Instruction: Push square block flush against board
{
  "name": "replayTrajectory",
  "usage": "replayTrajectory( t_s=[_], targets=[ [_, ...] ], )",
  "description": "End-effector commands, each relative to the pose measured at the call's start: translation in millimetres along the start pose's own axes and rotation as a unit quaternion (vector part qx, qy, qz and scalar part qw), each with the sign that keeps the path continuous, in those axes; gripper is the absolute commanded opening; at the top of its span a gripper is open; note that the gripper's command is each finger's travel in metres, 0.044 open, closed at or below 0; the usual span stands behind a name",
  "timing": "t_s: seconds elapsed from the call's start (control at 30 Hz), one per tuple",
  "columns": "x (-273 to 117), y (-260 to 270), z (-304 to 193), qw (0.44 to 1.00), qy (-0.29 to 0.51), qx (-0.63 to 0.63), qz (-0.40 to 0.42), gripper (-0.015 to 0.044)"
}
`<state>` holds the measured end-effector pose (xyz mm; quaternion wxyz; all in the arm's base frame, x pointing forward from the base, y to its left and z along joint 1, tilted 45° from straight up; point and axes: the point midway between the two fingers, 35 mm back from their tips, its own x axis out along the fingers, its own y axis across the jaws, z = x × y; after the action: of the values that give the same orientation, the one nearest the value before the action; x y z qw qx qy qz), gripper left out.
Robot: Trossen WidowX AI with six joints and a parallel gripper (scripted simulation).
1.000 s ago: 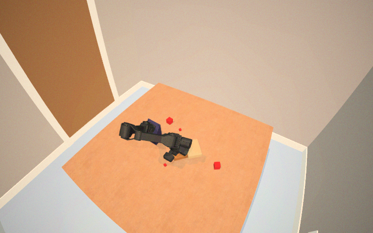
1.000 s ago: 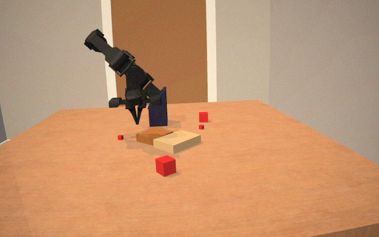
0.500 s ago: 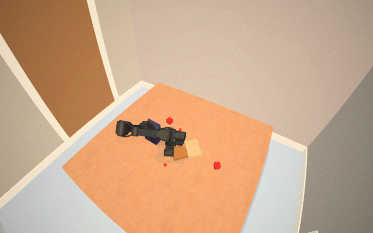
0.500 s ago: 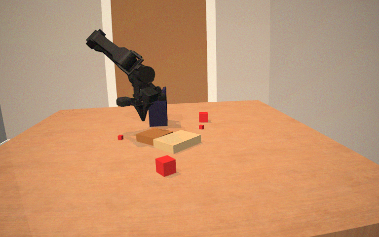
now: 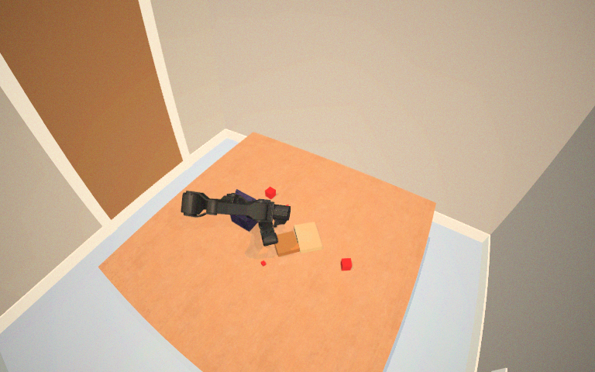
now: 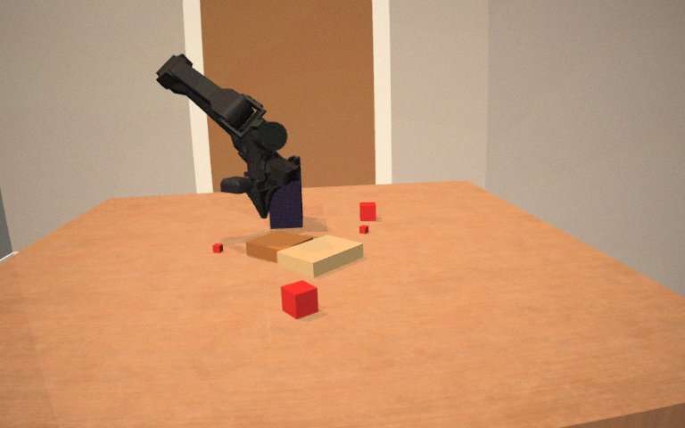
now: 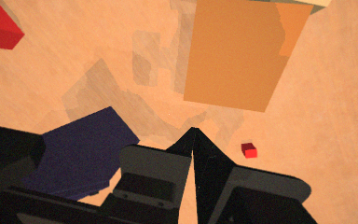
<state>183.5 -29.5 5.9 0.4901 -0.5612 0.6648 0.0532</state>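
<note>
Top view hides part of the claw (image 5: pixel 276 224) (image 6: pixel 263 216) (image 7: pixel 195 129) under the arm (image 5: pixel 236 209) (image 6: pixel 207 90), so the fingertips are hard to pick out; a small red cube (image 6: pixel 363 229) is mostly covered too. In the wrist view, the pale piece (image 5: pixel 307 237) (image 6: pixel 320 250) (image 7: pixel 319 2) is cut off by the upper edge of the frame, as is much of the seam beside it, and a red cube at the left edge is cropped; I can't tell which one it is.

The brown piece (image 5: pixel 287 243) (image 6: pixel 277 241) (image 7: pixel 240 56) lies flat on the table (image 5: pixel 263 315) (image 6: pixel 353 363) (image 7: pixel 158 109), against or very nearly against the pale piece. Their edges look even at one end of the seam, though at this angle a slight offset could pass unseen. Which is block and which is board, I can't say for certain.

The claw is closed, its tips together with nothing between them. It hangs above the table on the arm-base side of the brown piece, apart from it; the wrist view shows a strip of table between the tips and that piece. The pale piece lies beyond the brown one from the claw.
</note>
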Motion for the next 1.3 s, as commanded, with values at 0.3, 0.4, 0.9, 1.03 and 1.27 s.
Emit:
replayTrajectory(
  t_s=[0.3,0.4,0.9,1.03,1.27],
  targets=[
    [53,4,-5,1.000,0.007,-0.009,0.002,0.0000],
    [53,4,-3,1.000,0.007,-0.009,0.002,0.0000],
    [52,2,8,1.000,0.006,-0.009,0.003,0.0000],
    [52,1,10,1.000,0.006,-0.008,0.003,0.0000],
    [52,1,16,1.000,0.005,-0.008,0.003,0.0000]
  ],
)
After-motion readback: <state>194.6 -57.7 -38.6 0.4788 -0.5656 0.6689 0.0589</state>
